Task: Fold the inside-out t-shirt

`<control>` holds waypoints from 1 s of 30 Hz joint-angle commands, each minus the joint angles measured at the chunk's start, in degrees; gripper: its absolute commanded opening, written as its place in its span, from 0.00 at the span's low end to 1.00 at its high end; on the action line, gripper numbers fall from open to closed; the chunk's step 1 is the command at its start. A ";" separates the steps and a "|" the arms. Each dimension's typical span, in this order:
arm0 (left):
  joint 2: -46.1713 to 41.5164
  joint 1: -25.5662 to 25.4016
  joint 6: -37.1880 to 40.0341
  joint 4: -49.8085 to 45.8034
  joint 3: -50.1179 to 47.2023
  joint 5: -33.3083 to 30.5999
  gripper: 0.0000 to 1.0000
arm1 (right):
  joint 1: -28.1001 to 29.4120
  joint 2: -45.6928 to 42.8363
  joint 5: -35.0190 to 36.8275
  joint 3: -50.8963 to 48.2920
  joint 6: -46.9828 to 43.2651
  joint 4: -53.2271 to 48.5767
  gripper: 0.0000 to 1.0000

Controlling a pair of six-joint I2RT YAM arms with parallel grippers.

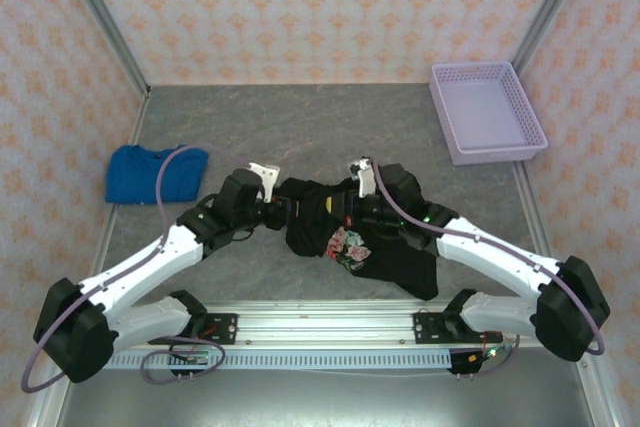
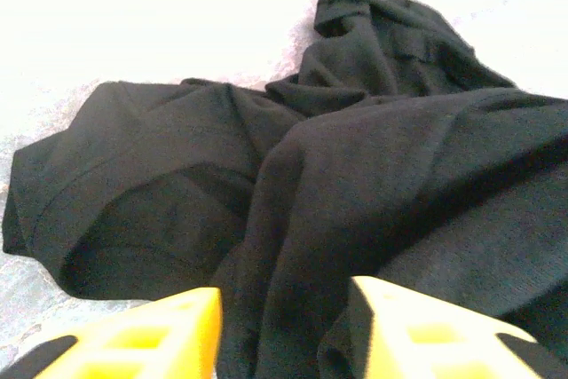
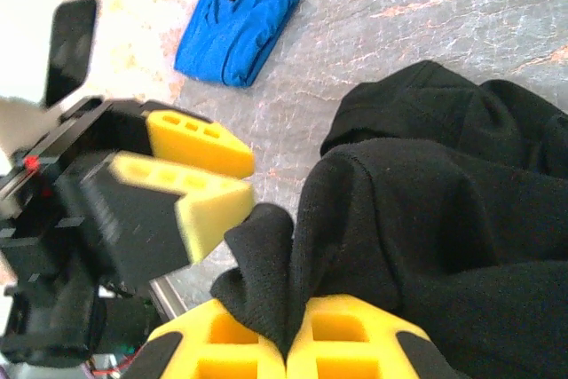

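The inside-out black t-shirt (image 1: 385, 247) lies crumpled mid-table, with a floral print patch (image 1: 347, 245) showing. My right gripper (image 3: 288, 348) is shut on a pinched fold of the black t-shirt (image 3: 426, 219), the cloth squeezed between its yellow fingers (image 3: 355, 343). In the top view the right gripper (image 1: 357, 209) sits at the shirt's upper edge. My left gripper (image 2: 284, 335) is open at the shirt's left side, its yellow fingers (image 2: 160, 335) well apart with black t-shirt cloth (image 2: 355, 184) lying between them. The left gripper (image 3: 222, 175) also shows just left of the pinched fold.
A folded bright blue garment (image 1: 155, 173) lies at the far left of the grey table (image 1: 300, 127). A lavender plastic basket (image 1: 487, 112) stands at the back right. Patterned walls enclose the table. A metal rail (image 1: 320, 327) runs along the near edge.
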 commanded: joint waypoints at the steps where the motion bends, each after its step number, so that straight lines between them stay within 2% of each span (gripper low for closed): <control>1: -4.33 -3.94 3.18 -2.58 1.10 -2.49 0.49 | -0.60 0.93 -0.60 1.61 2.87 1.80 0.00; 4: -4.99 -7.68 5.26 -2.08 1.36 -1.02 0.49 | -0.69 1.61 0.14 2.46 3.22 0.51 0.00; 7: -3.52 -9.57 5.84 0.61 2.22 3.60 0.49 | -0.69 2.19 0.39 2.50 3.48 0.38 0.00; 11: 1.45 -9.94 6.12 1.99 4.98 5.72 0.44 | -0.69 1.73 0.69 2.32 3.47 0.18 0.00; 17: 8.89 -9.87 7.71 1.81 9.02 5.16 0.40 | -0.69 1.60 0.86 1.92 3.61 0.23 0.00; 22: 11.31 -9.83 7.89 1.74 10.56 4.22 0.24 | -0.69 1.55 1.54 1.58 3.60 -0.33 0.00; 27: 8.83 -9.69 7.81 0.18 10.60 3.38 0.00 | -0.71 -0.66 4.14 1.89 1.54 -3.05 0.00; 29: 6.93 -9.47 7.09 -1.06 10.98 3.70 0.00 | -0.69 -0.91 7.25 2.95 -1.51 -7.02 0.00; 30: 5.73 -9.18 6.16 -1.44 11.22 4.48 0.00 | -0.61 -0.99 9.58 3.85 -3.49 -9.78 0.05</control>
